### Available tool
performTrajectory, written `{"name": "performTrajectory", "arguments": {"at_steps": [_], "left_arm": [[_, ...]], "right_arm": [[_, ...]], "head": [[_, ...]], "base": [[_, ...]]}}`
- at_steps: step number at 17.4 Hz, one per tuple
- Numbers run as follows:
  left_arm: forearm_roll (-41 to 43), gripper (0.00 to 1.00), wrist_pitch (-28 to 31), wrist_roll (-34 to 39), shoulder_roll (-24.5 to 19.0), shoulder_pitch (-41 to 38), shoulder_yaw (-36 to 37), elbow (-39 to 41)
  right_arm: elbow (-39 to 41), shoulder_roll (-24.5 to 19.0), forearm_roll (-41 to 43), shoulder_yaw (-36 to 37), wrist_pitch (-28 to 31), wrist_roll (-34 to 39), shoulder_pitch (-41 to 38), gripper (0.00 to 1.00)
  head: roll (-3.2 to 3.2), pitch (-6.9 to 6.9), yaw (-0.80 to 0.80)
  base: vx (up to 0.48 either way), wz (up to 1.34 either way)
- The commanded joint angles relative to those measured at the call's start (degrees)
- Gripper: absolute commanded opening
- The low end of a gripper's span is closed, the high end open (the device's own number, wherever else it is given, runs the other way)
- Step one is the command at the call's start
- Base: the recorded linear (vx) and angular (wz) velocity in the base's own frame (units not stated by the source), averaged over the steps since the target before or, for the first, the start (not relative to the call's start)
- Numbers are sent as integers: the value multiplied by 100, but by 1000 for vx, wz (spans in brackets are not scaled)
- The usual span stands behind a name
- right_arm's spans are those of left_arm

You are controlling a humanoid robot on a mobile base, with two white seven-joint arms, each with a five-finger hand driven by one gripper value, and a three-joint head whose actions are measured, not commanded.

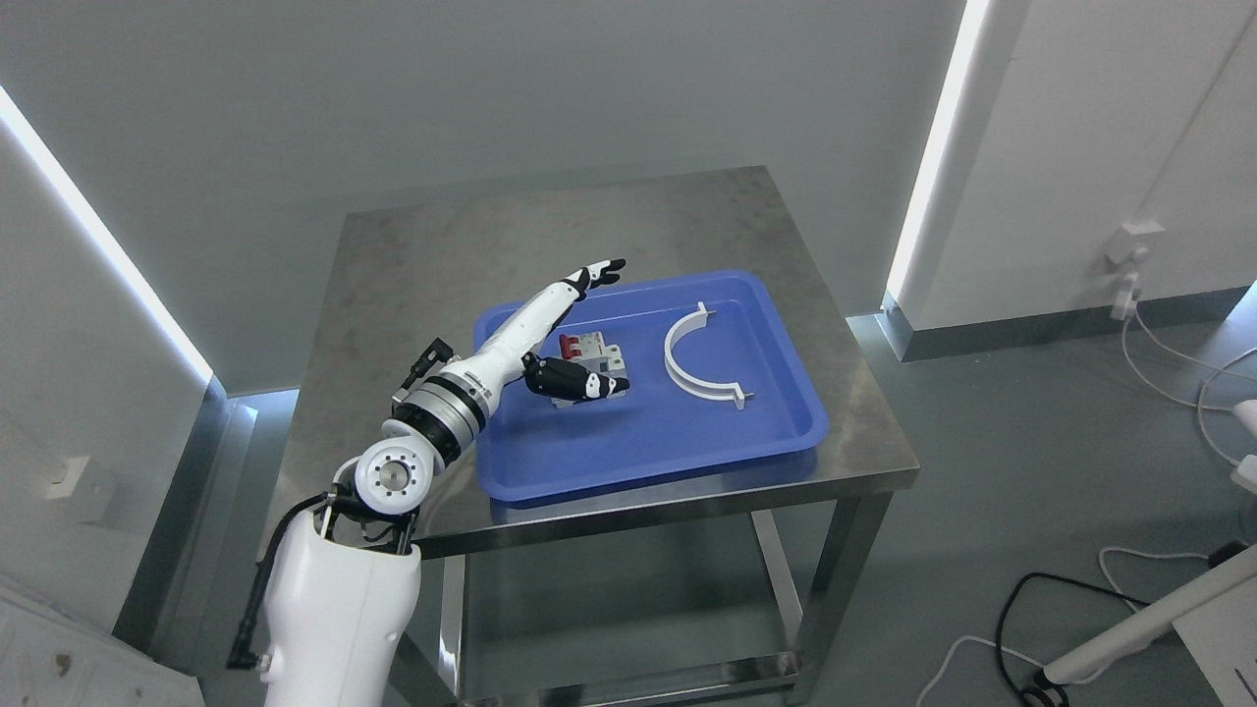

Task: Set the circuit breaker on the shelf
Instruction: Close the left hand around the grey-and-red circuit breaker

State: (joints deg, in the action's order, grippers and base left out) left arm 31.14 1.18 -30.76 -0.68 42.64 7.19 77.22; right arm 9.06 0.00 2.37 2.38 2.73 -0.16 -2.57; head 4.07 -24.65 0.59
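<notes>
While the left arm reaches in from the lower left across the steel surface [412, 265], the left robot hand [550, 339] sits over the left part of the blue tray [687, 442]. Its fingers are spread: one long finger [599, 273] points past the tray's far rim, and the dark thumb [579, 381] lies across the front of the circuit breaker [589, 351]. Whether the thumb presses on the breaker cannot be told; no closed grasp is seen. The breaker, grey-white with red switches, lies inside the tray near its left side. A white curved clamp [692, 358] lies apart to its right.
</notes>
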Motion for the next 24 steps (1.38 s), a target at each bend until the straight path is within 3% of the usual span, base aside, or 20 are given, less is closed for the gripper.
{"name": "performTrajectory", "arguments": {"at_steps": [1, 13, 20, 24], "left_arm": [[165, 91, 137, 9, -81, 280, 345, -963], [165, 62, -30, -17, -222, 245, -130, -972], [130, 53, -22, -35, -205, 192, -130, -972], [121, 40, -48, -96, -196, 174, -112, -972]], "right_arm": [[0, 100, 0, -1, -1, -1, 2, 100], [0, 100, 0, -1, -1, -1, 2, 100], [0, 100, 0, -1, -1, -1, 2, 100], [0, 100, 0, -1, -1, -1, 2, 100]], "head": [[0, 0, 0], [0, 0, 0], [0, 0, 0], [0, 0, 0]], "base": [[0, 0], [0, 0], [0, 0], [0, 0]]}}
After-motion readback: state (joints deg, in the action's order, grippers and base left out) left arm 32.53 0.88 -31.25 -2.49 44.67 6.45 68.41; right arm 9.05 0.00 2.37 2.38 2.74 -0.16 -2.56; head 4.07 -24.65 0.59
